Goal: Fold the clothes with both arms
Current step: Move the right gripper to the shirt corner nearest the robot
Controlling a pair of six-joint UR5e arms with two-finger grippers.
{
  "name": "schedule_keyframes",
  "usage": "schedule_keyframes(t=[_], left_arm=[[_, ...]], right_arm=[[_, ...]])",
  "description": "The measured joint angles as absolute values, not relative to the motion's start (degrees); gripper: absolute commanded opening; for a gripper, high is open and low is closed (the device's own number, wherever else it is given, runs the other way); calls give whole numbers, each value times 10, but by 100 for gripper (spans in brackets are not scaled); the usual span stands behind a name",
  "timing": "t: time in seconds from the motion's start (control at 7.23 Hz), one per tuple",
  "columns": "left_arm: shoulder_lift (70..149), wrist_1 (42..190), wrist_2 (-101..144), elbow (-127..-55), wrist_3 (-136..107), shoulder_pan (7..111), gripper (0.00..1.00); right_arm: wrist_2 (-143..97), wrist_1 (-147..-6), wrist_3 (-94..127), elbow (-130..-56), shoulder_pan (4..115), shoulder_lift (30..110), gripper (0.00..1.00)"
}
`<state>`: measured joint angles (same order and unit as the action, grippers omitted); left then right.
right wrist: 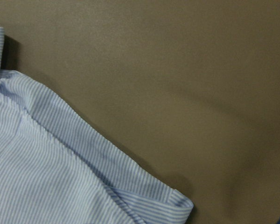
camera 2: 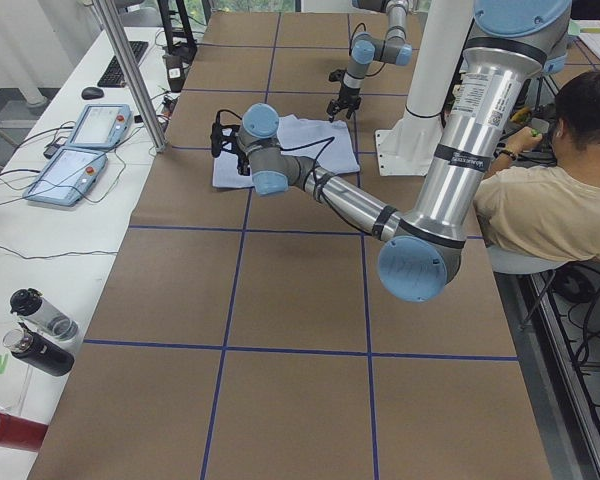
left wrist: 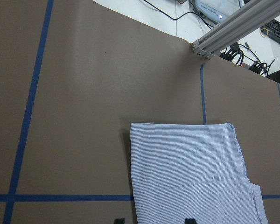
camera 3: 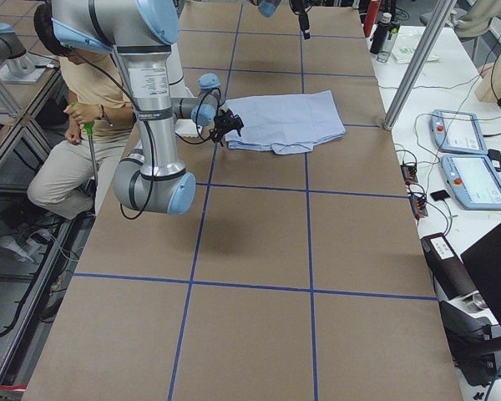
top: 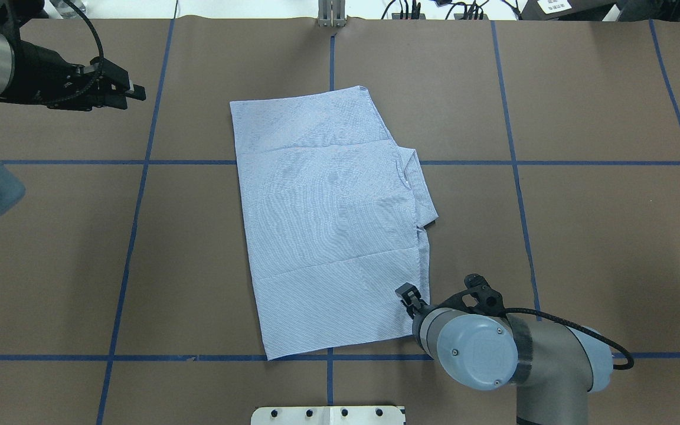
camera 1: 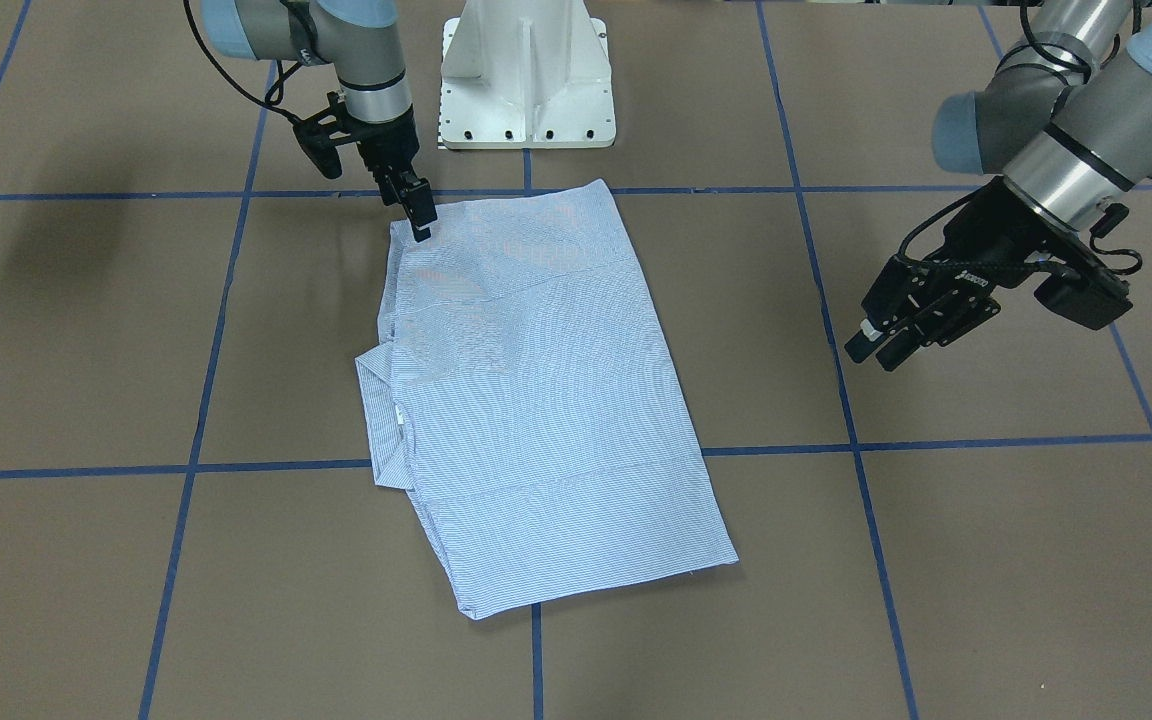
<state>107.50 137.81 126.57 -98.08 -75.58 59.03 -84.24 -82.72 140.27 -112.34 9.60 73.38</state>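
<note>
The light blue striped shirt (camera 1: 546,400) is laid flat at the middle of the brown desk (camera 1: 986,580), folded into a long rectangle. Its collar (camera 1: 381,420) is seen jutting from the long edge on the robot's right, and a small white neck label (camera 1: 400,414) is shown just inside it. One short end is turned toward the white pedestal (camera 1: 526,90), the other toward the far side of the desk.

The right pincer (camera 1: 420,220) is lowered onto the shirt's corner nearest the pedestal, on the collar side, with its tips set at the very edge of the cloth. Its fingers are wide apart, not clamped on the fabric. From the front they are seen as one narrow black shape. In the right wrist view only a hemmed corner of the shirt and bare desk are shown.

The left pincer (camera 1: 874,348) is held above the desk, well apart from the shirt, off its plain long edge, and is pointed down and inward. Its fingers are spread: two fingertips (left wrist: 119,220) are shown at the lower edge of the left wrist view with a wide gap between them.

The desk is divided into squares by blue tape lines (camera 1: 936,443). A seated person (camera 2: 550,200) is seen behind the robot in the left side view.
</note>
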Motion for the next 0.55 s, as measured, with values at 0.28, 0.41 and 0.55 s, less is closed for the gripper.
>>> schedule_keyframes(t=[0.28, 0.41, 0.55], left_arm=[[1075, 1378, 1265, -982, -756, 591, 52], [1075, 1378, 1265, -982, -756, 591, 52], [1075, 1378, 1265, -982, -756, 591, 52]], right_arm=[[-843, -826, 1399, -1120, 94, 735, 72], [-843, -826, 1397, -1119, 94, 735, 58], [-842, -826, 1396, -1119, 94, 735, 32]])
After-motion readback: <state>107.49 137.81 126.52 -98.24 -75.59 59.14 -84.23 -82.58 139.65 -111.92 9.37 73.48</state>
